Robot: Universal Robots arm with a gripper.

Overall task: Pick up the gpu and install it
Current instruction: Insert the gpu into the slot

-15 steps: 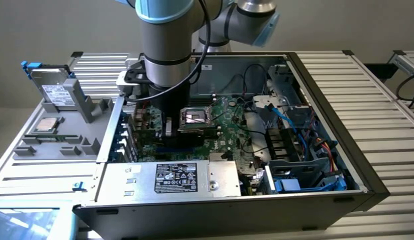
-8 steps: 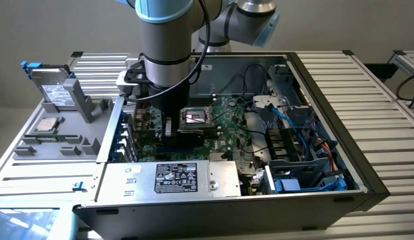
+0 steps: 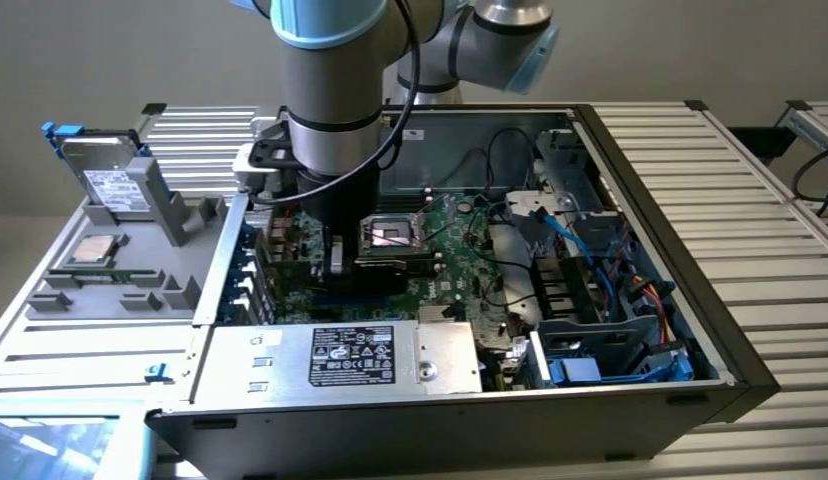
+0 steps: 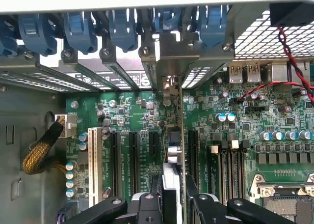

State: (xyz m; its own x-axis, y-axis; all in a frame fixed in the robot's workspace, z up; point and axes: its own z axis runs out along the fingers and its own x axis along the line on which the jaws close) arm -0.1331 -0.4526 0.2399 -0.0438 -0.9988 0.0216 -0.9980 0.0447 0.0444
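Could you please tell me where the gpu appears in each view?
Exterior view: gpu under the arm, inside the case, on the exterior view's left of the CPU socket.
Wrist view: gpu edge-on in the gripper, above the slots.
Shared landmark: the CPU socket.

**Ribbed Metal Bench Carries 2 Things**

A bench (image 3: 734,200) of ribbed grey metal slats runs under everything. An open computer case (image 3: 428,430) lies on its side on the slats, with its dark walls standing up and its inside facing upward. Just beside the case, on the exterior view's left, a grey moulded tray (image 3: 134,300) rests on the same slats. Bare slats stretch beyond the case on the exterior view's right and behind it.
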